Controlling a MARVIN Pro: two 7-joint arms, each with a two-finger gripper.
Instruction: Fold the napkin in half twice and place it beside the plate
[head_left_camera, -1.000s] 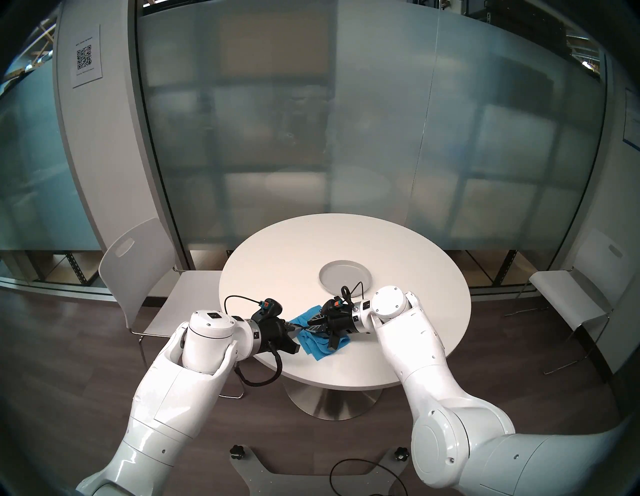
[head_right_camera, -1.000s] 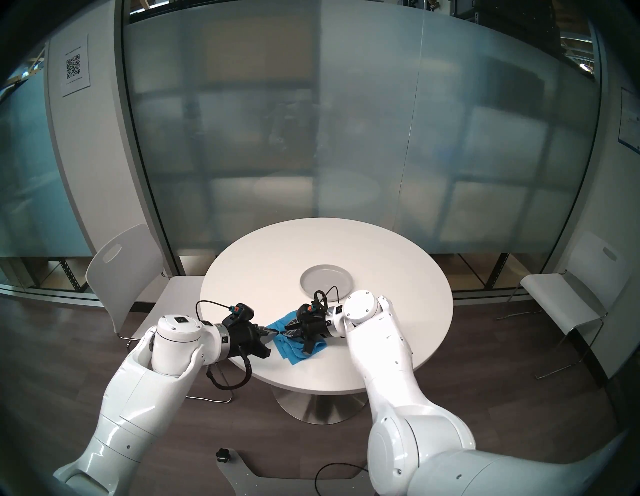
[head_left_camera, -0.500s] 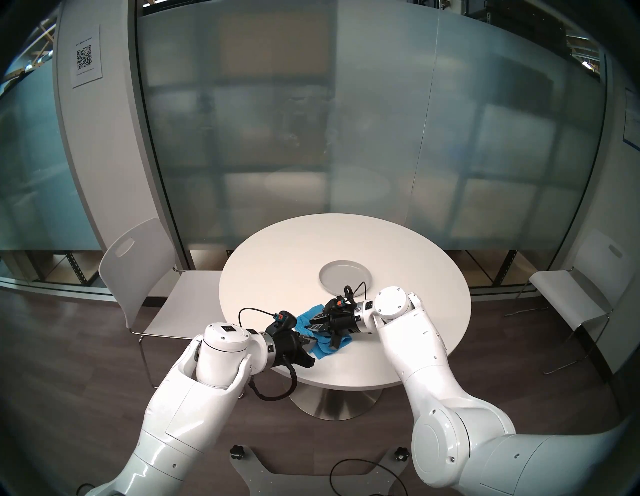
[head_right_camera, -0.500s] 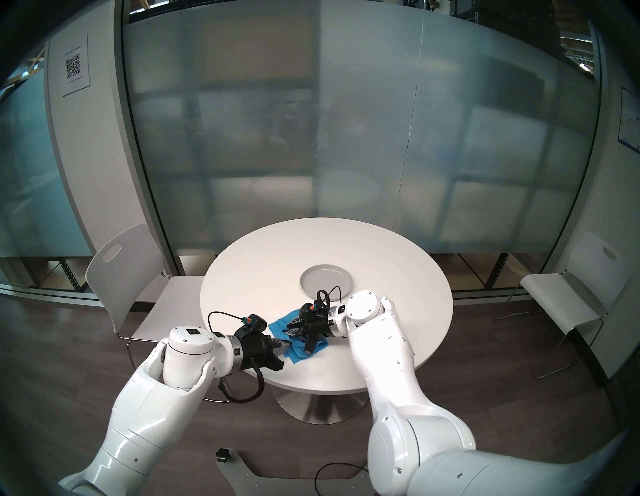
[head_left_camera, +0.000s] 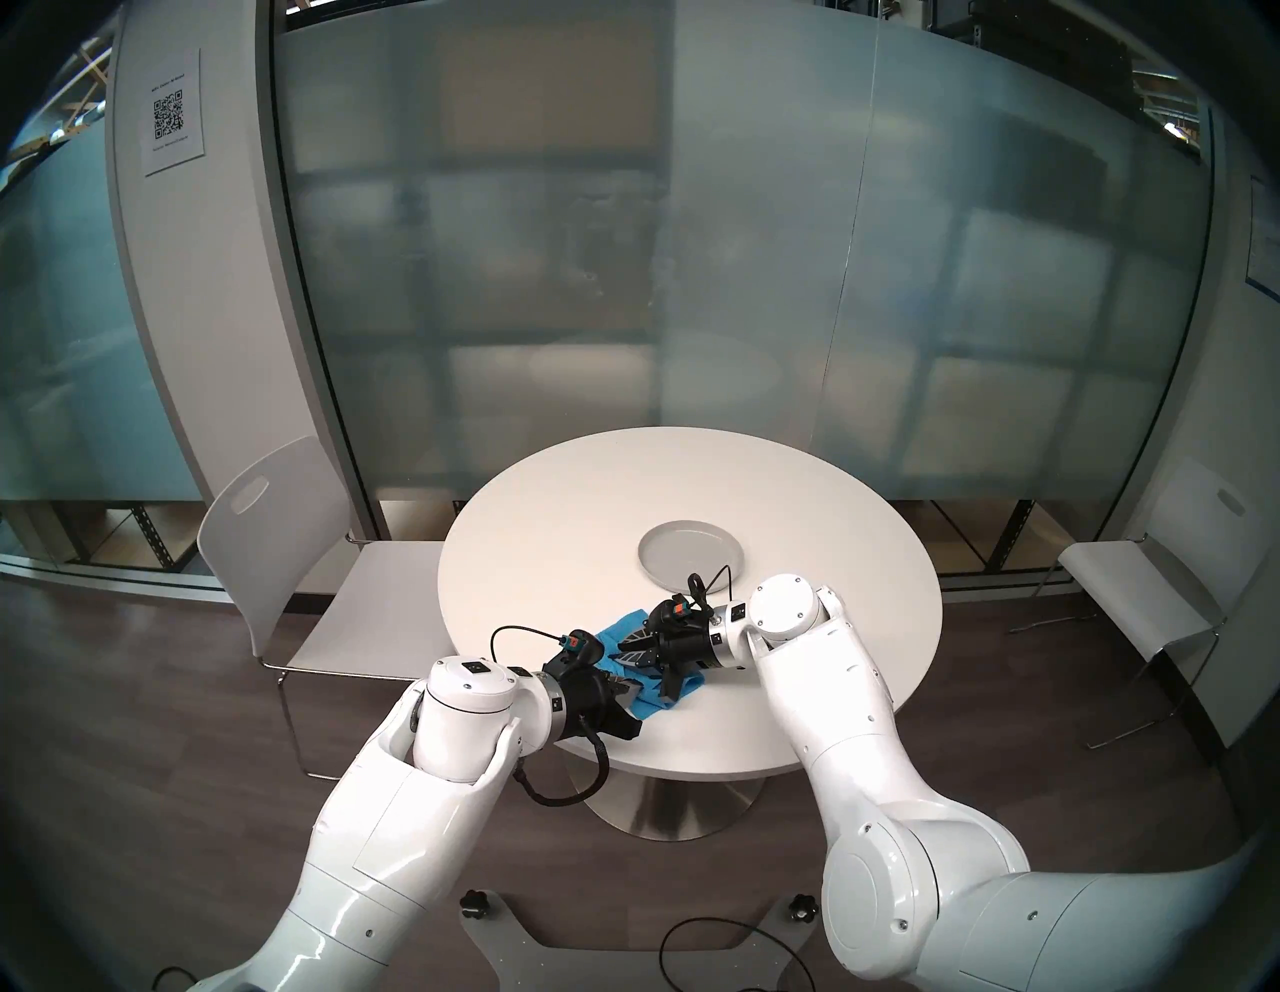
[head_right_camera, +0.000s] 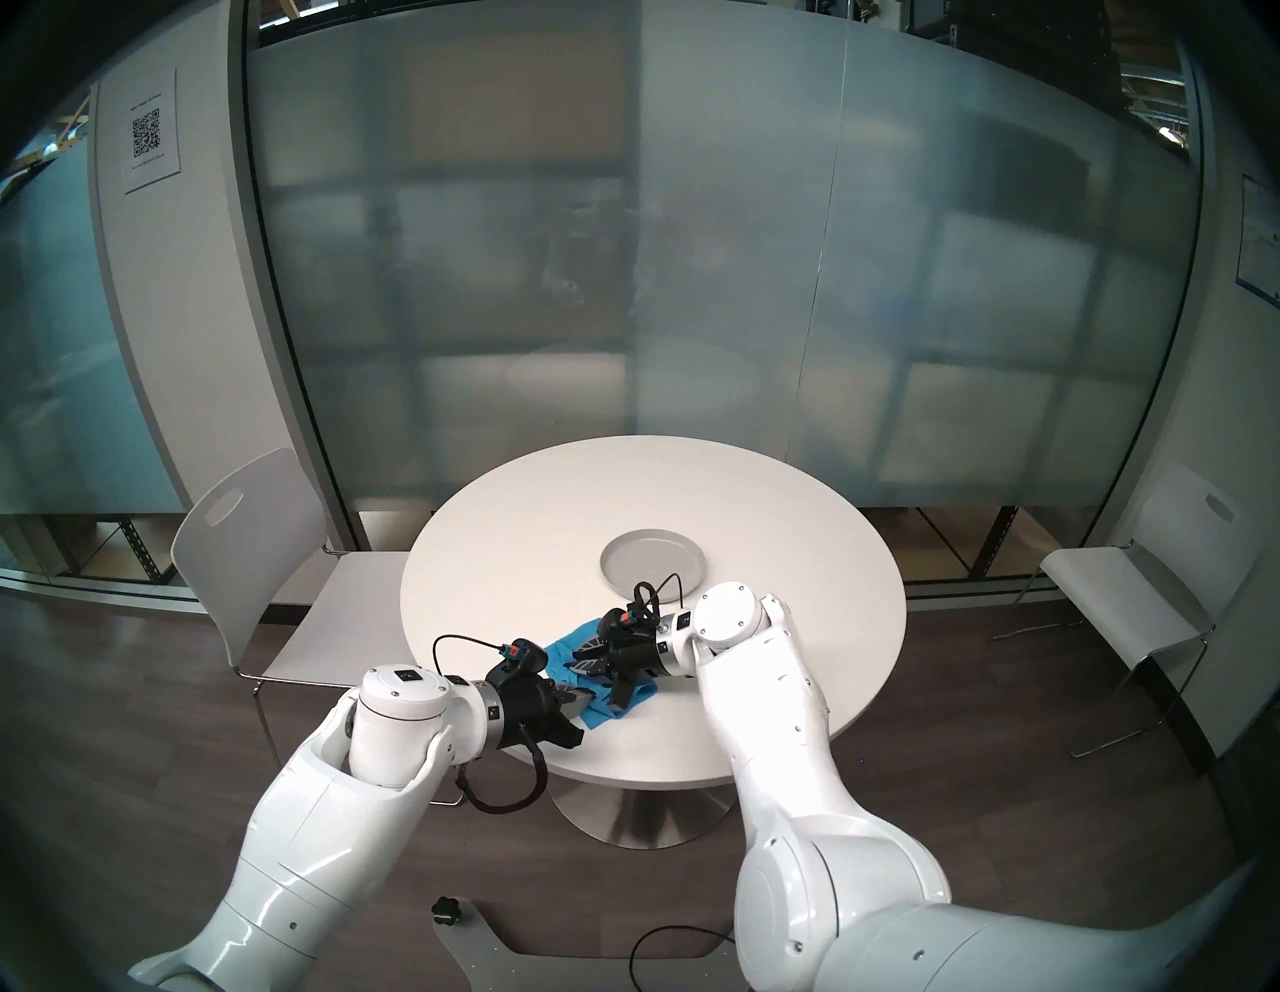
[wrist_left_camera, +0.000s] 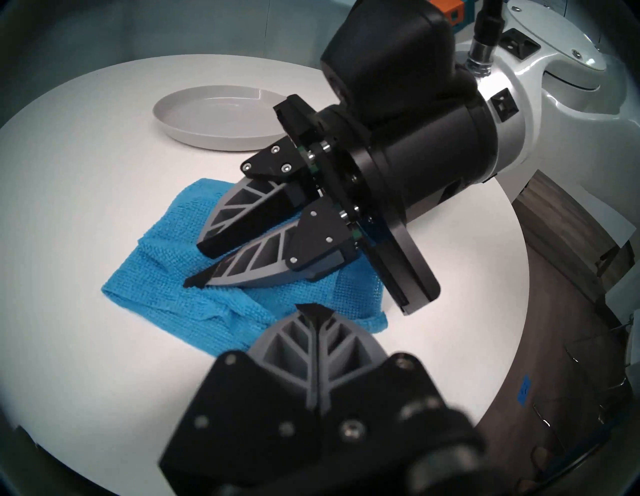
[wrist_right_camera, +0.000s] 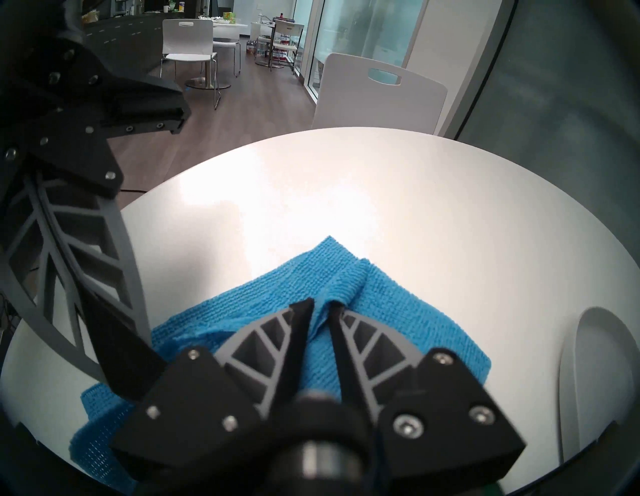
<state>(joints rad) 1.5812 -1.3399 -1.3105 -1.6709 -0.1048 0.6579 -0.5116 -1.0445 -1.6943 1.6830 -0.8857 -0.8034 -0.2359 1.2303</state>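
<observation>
My right gripper (wrist_right_camera: 320, 304) pinches a raised ridge of the blue napkin (wrist_left_camera: 180, 242), rumpled on the round white table (head_left_camera: 554, 512), near the light-grey plate (head_left_camera: 690, 552). My left gripper (wrist_left_camera: 313, 310), its 2 fingers pressed together empty, hovers at the napkin's near edge.

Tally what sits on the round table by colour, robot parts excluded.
Blue: 1, the napkin
Light grey: 1, the plate
Total: 2, both on the white table
</observation>
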